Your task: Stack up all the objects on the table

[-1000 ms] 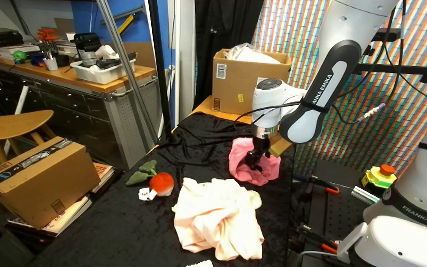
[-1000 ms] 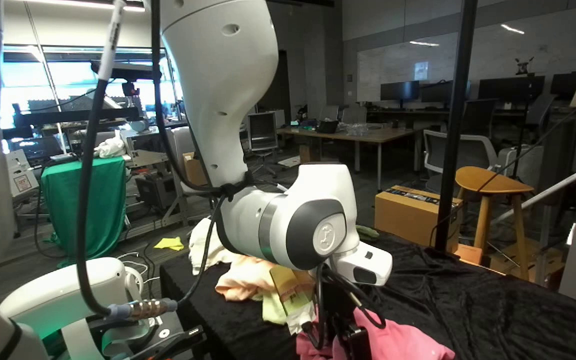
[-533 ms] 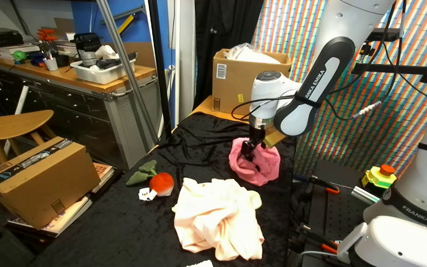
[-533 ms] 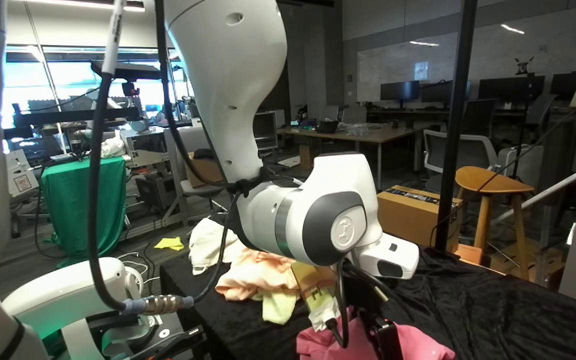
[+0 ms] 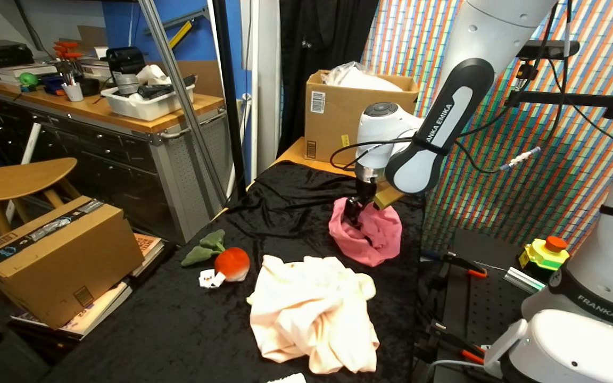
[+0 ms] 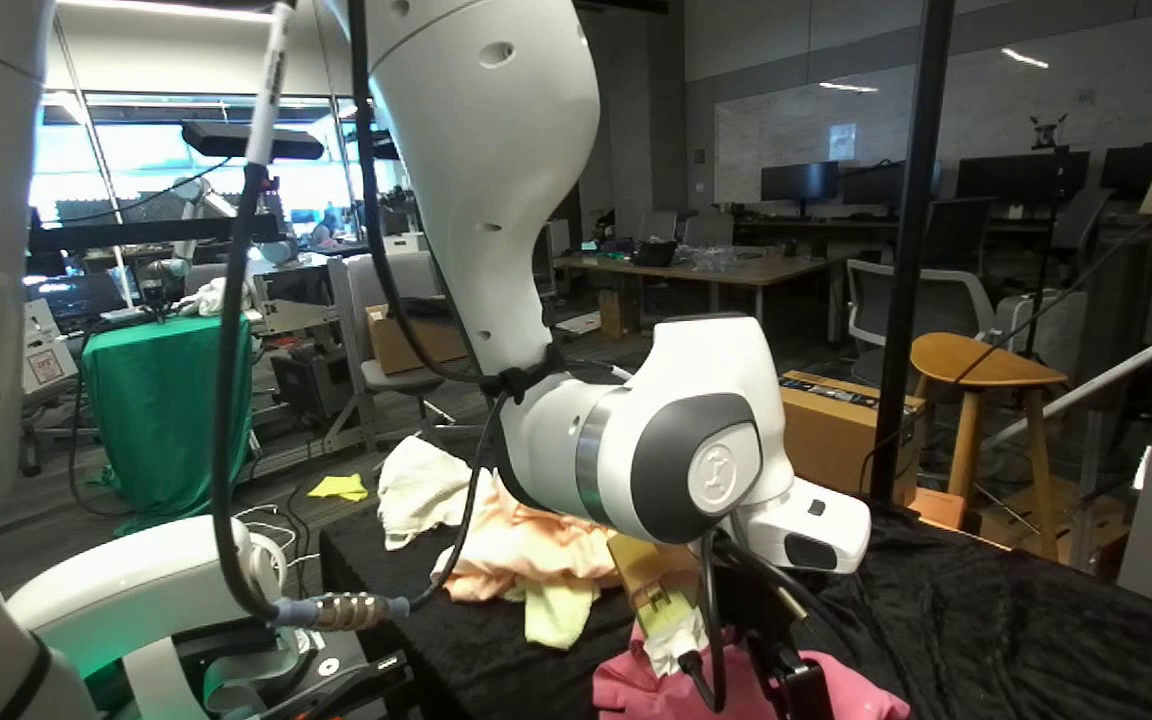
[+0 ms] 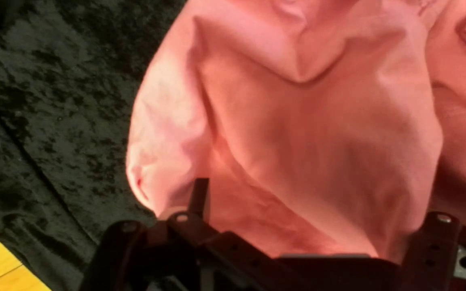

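A crumpled pink cloth (image 5: 367,242) with a hollow in its middle lies on the black-covered table (image 5: 168,324); it fills much of the wrist view (image 7: 318,121) and shows low in an exterior view (image 6: 636,690). My gripper (image 5: 353,215) is at its far rim, pointing down. In the wrist view the gripper (image 7: 314,226) has its fingers apart, with pink folds between them; the right fingertip is hidden. A peach cloth (image 5: 312,314) lies nearer, with a pale green cloth (image 5: 366,287) peeking out under it. A red plush (image 5: 232,264) with green leaves lies beside it.
A small white item (image 5: 210,278) touches the red plush. A white cloth (image 6: 426,490) lies at the table's end. A large cardboard box (image 5: 333,122) stands behind the table. The robot base and an emergency stop (image 5: 546,252) are at the right side.
My gripper has moved across the pink cloth's hollow toward its far rim, staying at about the same height. The pink cloth stays about where it was.
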